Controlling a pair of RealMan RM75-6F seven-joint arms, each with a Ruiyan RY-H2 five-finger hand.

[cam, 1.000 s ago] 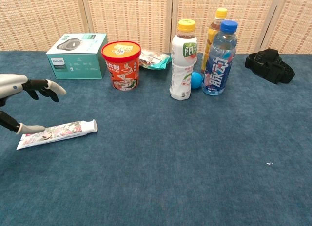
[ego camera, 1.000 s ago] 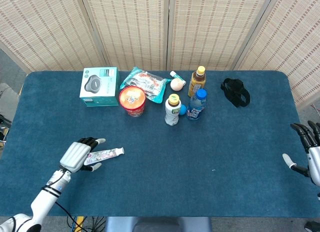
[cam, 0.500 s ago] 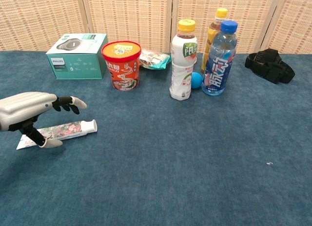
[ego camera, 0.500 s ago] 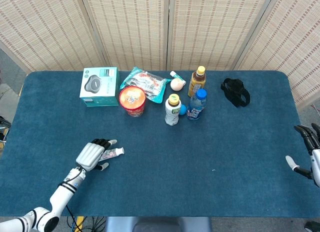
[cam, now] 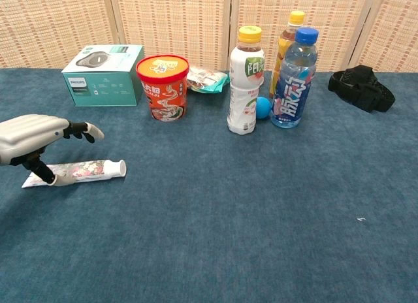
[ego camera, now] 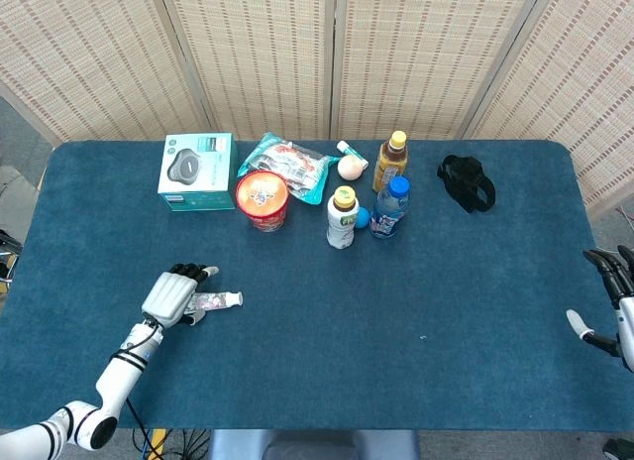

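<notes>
Left hand [ego camera: 177, 295] has moved a little forward and down since half a second ago, and still covers the left end of the toothpaste tube [ego camera: 216, 300]; in the chest view it sits lower over the tube too.

Tube [cam: 78, 172] lies flat on the blue tabletop [ego camera: 416, 282], near-left area, long axis roughly left-right, cap end pointing right, flat crimped end left under the hand. It lies just right of and beneath the left hand [cam: 31, 138].

Hand pose: palm down, back of hand up, fingers [cam: 83, 128] stretched forward above the tube, thumb [cam: 46, 177] dropped on the near side, touching or nearly touching the tube. Fingers apart, nothing clamped; looks like a hover over the tube, not a grasp. Forearm comes in from the near-left corner.

Right hand [ego camera: 616, 303] is at the far-right edge of the head view, well away from the tube, fingers spread, holding nothing. Left hand is by far the nearer one.

Rest of the scene, far side of the tabletop: teal box [ego camera: 196, 171], red cup [ego camera: 262, 199], snack bag [ego camera: 289, 166], white bottle [ego camera: 342, 218], clear blue-capped bottle [ego camera: 389, 208], amber bottle [ego camera: 390, 161], small blue ball [ego camera: 362, 218], black strap bundle [ego camera: 466, 181].
</notes>
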